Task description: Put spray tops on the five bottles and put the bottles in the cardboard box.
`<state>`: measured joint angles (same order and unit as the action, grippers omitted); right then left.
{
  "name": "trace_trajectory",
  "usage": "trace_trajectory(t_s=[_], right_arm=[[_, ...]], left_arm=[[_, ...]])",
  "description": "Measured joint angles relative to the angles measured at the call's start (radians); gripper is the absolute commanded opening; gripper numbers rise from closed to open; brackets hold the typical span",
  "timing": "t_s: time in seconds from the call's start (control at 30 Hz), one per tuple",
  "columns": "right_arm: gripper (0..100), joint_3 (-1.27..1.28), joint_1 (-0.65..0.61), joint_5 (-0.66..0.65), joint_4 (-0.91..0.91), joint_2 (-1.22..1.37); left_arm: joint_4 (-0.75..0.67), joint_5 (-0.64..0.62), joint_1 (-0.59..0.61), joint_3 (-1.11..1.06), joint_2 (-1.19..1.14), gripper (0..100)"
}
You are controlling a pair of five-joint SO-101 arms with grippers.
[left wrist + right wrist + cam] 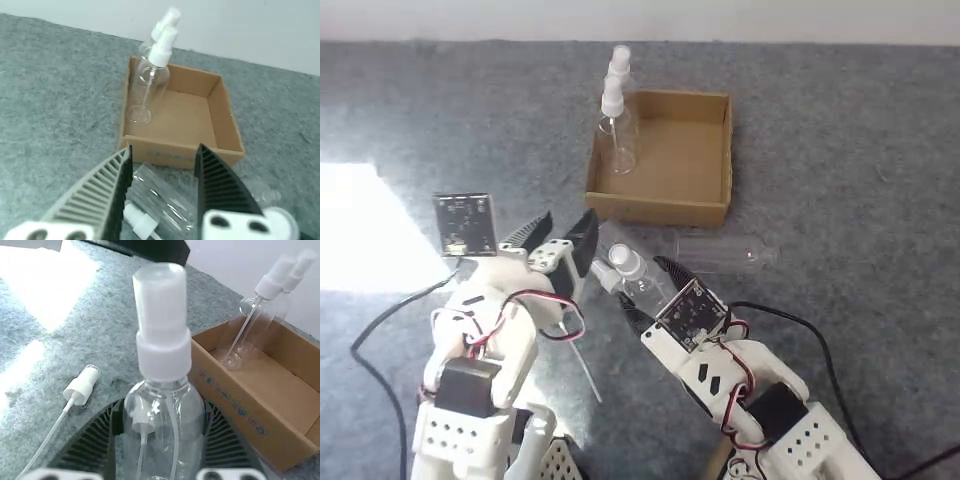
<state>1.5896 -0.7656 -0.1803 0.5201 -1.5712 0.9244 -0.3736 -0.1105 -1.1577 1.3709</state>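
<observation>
- High view from above the table: the cardboard box [712, 212] sits open beyond both arms, with two capped bottles [618, 128] standing together in its far corner on the left arm's side.
- Left gripper [567, 222] hovers just short of the box's near wall, its jaws spread wide around nothing.
- Right gripper [642, 288] is clamped around a clear bottle [162, 410] that carries a white spray top [161, 325].
- Two more bottles lie on their sides on the grey table [840, 130], just beside the box's near wall.
- A loose spray top [80, 385] with its thin tube rests on the table near the right gripper.
</observation>
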Motion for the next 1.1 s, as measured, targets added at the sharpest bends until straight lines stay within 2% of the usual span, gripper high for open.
trace_trajectory(t_s=[0.4,0.73,1.1], right_arm=[[9.1,0.000,0.005,0.002,0.000,0.000],[9.0,0.000,0.005,0.002,0.000,0.000],[8.8,0.000,0.005,0.002,0.000,0.000]], left_arm=[[0.000,0.037,-0.175,-0.035,0.000,19],[0.000,0.087,-0.244,-0.044,0.009,19],[0.000,0.087,-0.247,-0.044,0.009,19]])
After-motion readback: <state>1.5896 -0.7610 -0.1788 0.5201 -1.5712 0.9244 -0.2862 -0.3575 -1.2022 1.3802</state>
